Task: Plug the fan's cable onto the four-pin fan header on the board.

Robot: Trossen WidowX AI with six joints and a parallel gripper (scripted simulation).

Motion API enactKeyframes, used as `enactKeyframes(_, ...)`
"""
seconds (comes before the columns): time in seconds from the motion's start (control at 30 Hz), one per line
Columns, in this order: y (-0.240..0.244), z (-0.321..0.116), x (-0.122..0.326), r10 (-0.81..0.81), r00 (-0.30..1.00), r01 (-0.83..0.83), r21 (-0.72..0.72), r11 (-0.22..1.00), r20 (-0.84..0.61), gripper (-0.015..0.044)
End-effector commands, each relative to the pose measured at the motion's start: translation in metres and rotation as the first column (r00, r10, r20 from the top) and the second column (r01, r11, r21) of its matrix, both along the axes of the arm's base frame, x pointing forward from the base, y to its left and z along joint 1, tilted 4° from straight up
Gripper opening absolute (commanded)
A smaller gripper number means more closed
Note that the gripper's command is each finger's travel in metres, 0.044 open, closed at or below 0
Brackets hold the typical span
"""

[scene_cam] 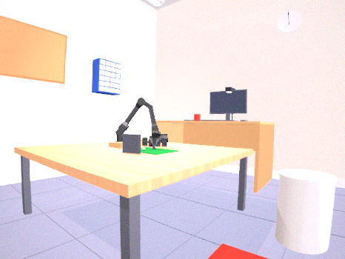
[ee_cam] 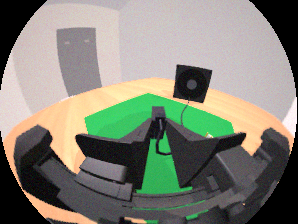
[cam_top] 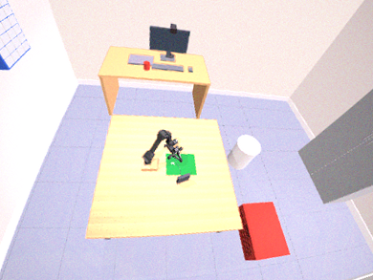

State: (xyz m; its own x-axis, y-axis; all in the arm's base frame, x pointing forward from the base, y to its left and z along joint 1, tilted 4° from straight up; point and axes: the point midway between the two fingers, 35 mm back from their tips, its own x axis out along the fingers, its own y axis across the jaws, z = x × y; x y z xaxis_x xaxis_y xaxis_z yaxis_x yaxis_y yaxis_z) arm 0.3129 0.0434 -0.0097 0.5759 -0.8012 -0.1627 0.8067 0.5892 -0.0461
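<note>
Evidently the gripper [cam_top: 176,157] [scene_cam: 154,146] [ee_cam: 158,120] is clamped on the dark plug [ee_cam: 158,112], over the green board [cam_top: 189,165] [scene_cam: 163,151] [ee_cam: 107,122] (seating unclear, honestly); the fan [cam_top: 183,178] [scene_cam: 132,143] [ee_cam: 192,84] stands upright nearby.

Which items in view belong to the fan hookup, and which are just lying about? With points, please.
Job:
- fan [cam_top: 183,178] [scene_cam: 132,143] [ee_cam: 192,84]
- cable [ee_cam: 182,116]
- plug [ee_cam: 158,112], in the tool [cam_top: 177,158] [scene_cam: 154,146] [ee_cam: 158,120]
- green board [cam_top: 189,167] [scene_cam: 163,151] [ee_cam: 107,123]

Lying about:
- red mug [cam_top: 146,65] [scene_cam: 197,117]
- keyboard [cam_top: 167,68]
- monitor [cam_top: 168,41] [scene_cam: 228,101]
- white bin [cam_top: 244,153] [scene_cam: 305,211]
- red box [cam_top: 268,231] [scene_cam: 237,253]

Dark fingers gripping a small black plug [ee_cam: 158,113] above green board [ee_cam: 117,117], black fan [ee_cam: 192,84] upright behind
</note>
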Motion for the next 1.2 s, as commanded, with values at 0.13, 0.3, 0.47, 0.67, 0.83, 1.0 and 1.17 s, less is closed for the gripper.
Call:
enactKeyframes(0.13,0.0,0.0,0.0,0.0,1.0,0.0,0.0,1.0,0.0,0.0105)
enactKeyframes(0.3,0.0,0.0,0.0,0.0,1.0,0.0,0.0,1.0,0.0,0.014)
enactKeyframes(0.47,0.0,0.0,0.0,0.0,1.0,0.0,0.0,1.0,0.0,0.014)
enactKeyframes(0.67,0.0,0.0,0.0,0.0,1.0,0.0,0.0,1.0,0.0,0.014)
enactKeyframes(0.83,0.0,0.0,0.0,0.0,1.0,0.0,0.0,1.0,0.0,0.014)
enactKeyframes(1.0,0.0,0.0,0.0,0.0,1.0,0.0,0.0,1.0,0.0,0.014)
enactKeyframes(1.17,0.0067,-0.0005,-0.0024,0.009,1.0,-0.009,0.012,1.0,-0.007,0.014)
